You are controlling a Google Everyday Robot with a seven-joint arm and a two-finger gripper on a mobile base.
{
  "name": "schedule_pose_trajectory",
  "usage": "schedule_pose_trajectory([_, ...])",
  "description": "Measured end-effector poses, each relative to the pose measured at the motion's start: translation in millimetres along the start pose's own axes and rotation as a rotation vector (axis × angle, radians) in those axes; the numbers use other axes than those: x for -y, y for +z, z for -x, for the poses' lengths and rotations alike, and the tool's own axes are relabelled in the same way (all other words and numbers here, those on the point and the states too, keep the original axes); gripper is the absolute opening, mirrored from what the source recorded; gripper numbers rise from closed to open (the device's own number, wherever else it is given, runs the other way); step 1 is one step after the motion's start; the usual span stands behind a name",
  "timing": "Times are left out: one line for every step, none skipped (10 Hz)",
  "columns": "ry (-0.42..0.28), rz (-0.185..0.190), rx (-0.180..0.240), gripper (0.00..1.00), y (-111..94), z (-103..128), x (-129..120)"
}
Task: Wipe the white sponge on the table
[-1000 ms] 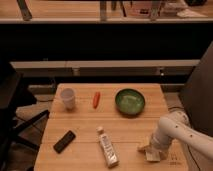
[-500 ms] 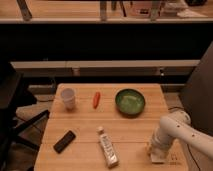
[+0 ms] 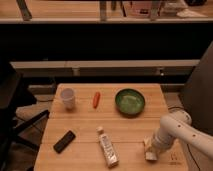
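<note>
Gripper (image 3: pixel 152 149) stands at the 5 o'clock corner of the table (image 3: pixel 131 128), jaws pinching the white sponge (image 3: pixel 148 156) there; green bowl (image 3: pixel 130 102) is at 11 o'clock from it.

My one camera is looking down from high over the near edge of the table (image 3: pixel 127 127), facing across it toward the dark wall behind and taking in the whole top from some way off; my gripper (image 3: pixel 152 149) is showing at the near right corner, clamped on the white sponge (image 3: pixel 149 157)
</note>
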Motion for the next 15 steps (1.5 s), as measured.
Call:
schedule_pose_trajectory([0.010, -0.005, -0.005, 0.00, -3.8, -4.5, 0.1])
schedule_pose_trajectory([0.024, -0.004, -0.005, 0.00, -9.5, -9.2, -1.9])
schedule_pose_trajectory([0.028, -0.003, -0.003, 0.00, -11.6, -10.4, -0.5])
schedule_pose_trajectory([0.027, -0.003, -0.002, 0.00, -12.9, -11.3, 2.8])
schedule_pose_trajectory([0.027, -0.005, -0.002, 0.00, -14.6, -17.4, 6.8])
schedule_pose_trajectory([0.033, -0.008, -0.001, 0.00, -16.1, -24.9, 9.4])
schedule_pose_trajectory([0.043, -0.010, -0.002, 0.00, -18.2, -34.4, 9.4])
schedule_pose_trajectory([0.055, -0.010, -0.001, 0.00, -21.0, -42.9, 2.8])
schedule_pose_trajectory([0.063, -0.010, -0.001, 0.00, -23.4, -49.7, -3.8])
schedule_pose_trajectory([0.065, -0.009, -0.002, 0.00, -24.7, -53.5, -8.2])
schedule_pose_trajectory([0.060, -0.007, -0.003, 0.00, -25.2, -57.0, -5.2])
schedule_pose_trajectory([0.057, -0.006, -0.003, 0.00, -24.3, -62.4, 2.7])
schedule_pose_trajectory([0.052, -0.003, -0.006, 0.00, -24.9, -69.5, 11.1])
schedule_pose_trajectory([0.043, 0.004, -0.008, 0.00, -25.6, -75.2, 18.0])
schedule_pose_trajectory([0.039, 0.009, -0.013, 0.00, -28.9, -83.7, 21.2])
